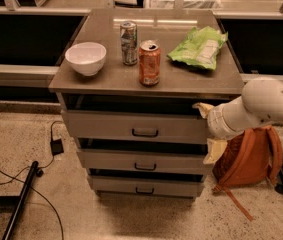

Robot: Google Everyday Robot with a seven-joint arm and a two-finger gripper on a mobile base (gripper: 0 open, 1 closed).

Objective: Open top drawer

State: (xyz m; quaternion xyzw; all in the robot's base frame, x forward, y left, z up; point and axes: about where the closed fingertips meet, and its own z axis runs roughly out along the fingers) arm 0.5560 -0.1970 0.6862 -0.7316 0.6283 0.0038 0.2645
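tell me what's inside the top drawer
Only a dark gap shows above the top drawer front; its inside is hidden under the cabinet top. The pincer sits at the drawer's right end.

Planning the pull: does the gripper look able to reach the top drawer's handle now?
Likely yes: the gripper sits at the top drawer's right end, and nothing blocks the front between it and the handle.
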